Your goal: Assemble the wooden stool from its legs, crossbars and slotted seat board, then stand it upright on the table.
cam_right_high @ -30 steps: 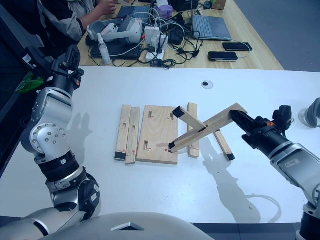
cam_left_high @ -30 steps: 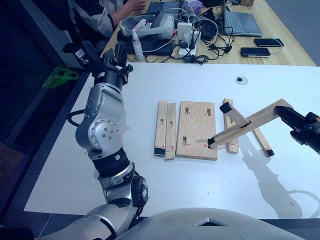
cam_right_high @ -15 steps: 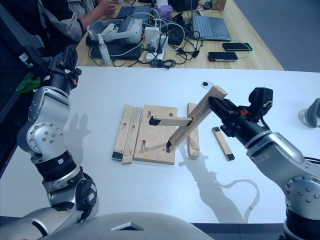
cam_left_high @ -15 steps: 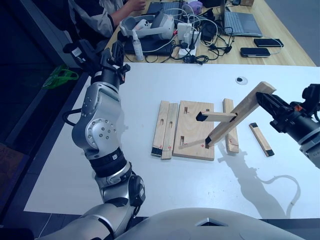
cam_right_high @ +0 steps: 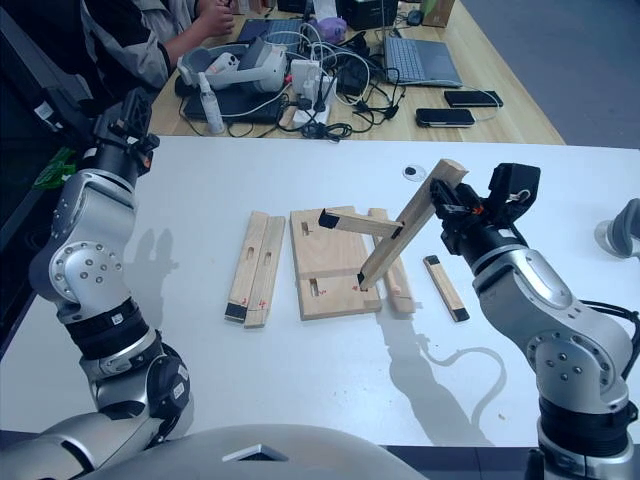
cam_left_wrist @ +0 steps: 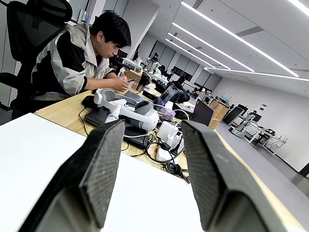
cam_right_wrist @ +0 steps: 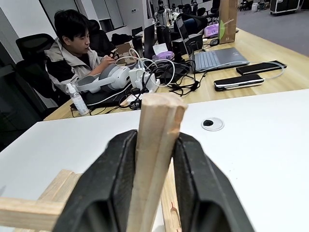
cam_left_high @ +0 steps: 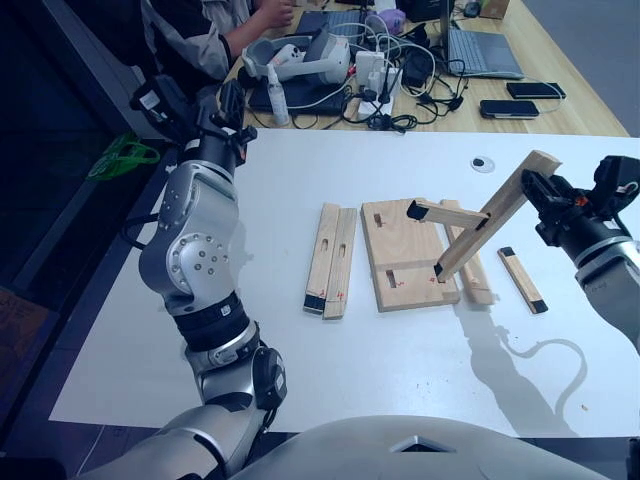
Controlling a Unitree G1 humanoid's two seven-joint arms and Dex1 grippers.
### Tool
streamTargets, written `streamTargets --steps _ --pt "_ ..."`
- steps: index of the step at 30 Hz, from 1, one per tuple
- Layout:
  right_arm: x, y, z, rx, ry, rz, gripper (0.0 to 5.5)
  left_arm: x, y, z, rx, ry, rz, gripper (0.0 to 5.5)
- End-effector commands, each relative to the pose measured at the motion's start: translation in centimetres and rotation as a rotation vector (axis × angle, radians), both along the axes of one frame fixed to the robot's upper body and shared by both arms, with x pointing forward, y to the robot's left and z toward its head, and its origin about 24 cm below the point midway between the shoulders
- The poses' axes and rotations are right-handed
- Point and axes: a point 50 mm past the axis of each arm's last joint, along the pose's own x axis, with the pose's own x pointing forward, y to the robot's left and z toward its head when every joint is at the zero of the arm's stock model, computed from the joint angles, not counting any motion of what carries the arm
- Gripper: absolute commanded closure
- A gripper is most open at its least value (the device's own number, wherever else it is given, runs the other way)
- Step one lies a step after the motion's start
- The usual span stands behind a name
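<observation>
My right gripper (cam_right_high: 447, 200) is shut on the upper end of a wooden leg (cam_right_wrist: 159, 116), which slants down to the slotted seat board (cam_left_high: 410, 250). Its black-tipped lower end (cam_left_high: 440, 270) rests at the board's near right corner. A crossbar (cam_right_high: 360, 224) sticks out sideways from the leg, above the board. Two slotted wooden pieces (cam_left_high: 330, 260) lie side by side left of the board. Another leg (cam_left_high: 472, 268) lies along the board's right edge, and a short black-tipped piece (cam_left_high: 522, 280) lies farther right. My left gripper (cam_left_wrist: 149, 179) is open and raised at the table's far left edge (cam_left_high: 222, 108).
Behind the white table (cam_left_high: 300, 380) stands a wooden desk (cam_left_high: 560, 110) with a headset, cables, a laptop and phones. A small white googly eye lies on the white table behind the parts. A cable's shadow (cam_left_high: 545, 350) curls at the near right.
My right gripper has swung the leg with its crossbar more upright. The seat board has slid right and turned slightly, opening a gap to the two slotted pieces. The left arm has kept still.
</observation>
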Motion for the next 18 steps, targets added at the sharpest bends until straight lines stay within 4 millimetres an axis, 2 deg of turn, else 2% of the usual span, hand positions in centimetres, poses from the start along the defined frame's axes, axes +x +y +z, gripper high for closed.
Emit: streamTargets --steps 1,5,11,14,18 --pt "-0.3 0.3 -1.7 -0.07 0.058 0.004 4.49 0.3 -0.1 0.5 0.003 -0.004 -0.015 3.35" --pt "-1.5 0.4 -2.4 -0.077 0.041 0.073 4.49 0.3 -0.1 0.5 0.004 -0.005 -0.017 3.35" --pt "-4.2 -0.3 -5.0 -0.142 0.079 0.115 4.49 0.3 0.0 0.6 0.008 -0.01 -0.016 3.35" --pt "-4.6 0.0 -5.5 -0.154 0.078 0.133 4.49 0.3 0.0 0.6 0.013 -0.009 -0.02 3.35" --pt "-4.1 0.3 -5.3 -0.133 0.06 0.128 4.49 0.3 0.0 0.7 0.019 -0.008 -0.02 3.35"
